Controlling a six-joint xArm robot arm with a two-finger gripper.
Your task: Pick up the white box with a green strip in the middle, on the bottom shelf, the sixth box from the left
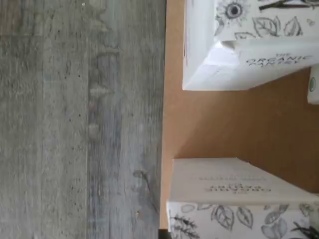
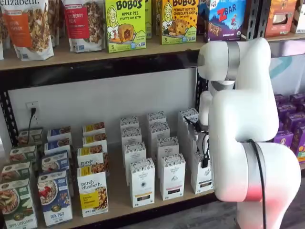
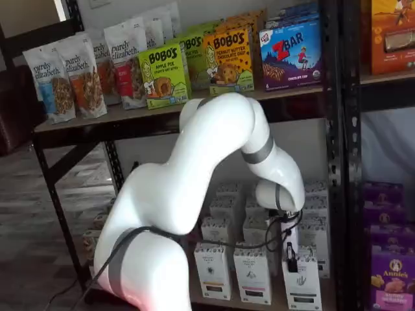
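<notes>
The white box (image 2: 202,178) (image 3: 303,286) stands at the front of the rightmost column of white cartons on the bottom shelf (image 2: 119,202) (image 3: 228,302). My gripper (image 2: 205,160) (image 3: 292,258) hangs from the white arm right at this box's top. One black finger shows in both shelf views, lying against the box's upper edge, and the gripper is partly open. The box stands upright on the board. The wrist view shows two white leaf-printed cartons (image 1: 239,199) (image 1: 249,45) on the pale shelf board (image 1: 239,124), with no fingers in sight.
More white cartons (image 2: 142,181) (image 3: 214,269) stand in rows to the left, with colourful purely elizabeth boxes (image 2: 93,193) beyond them. A black upright (image 3: 350,194) and purple boxes (image 3: 392,278) sit close on the right. Grey wood floor (image 1: 75,119) lies before the shelf edge.
</notes>
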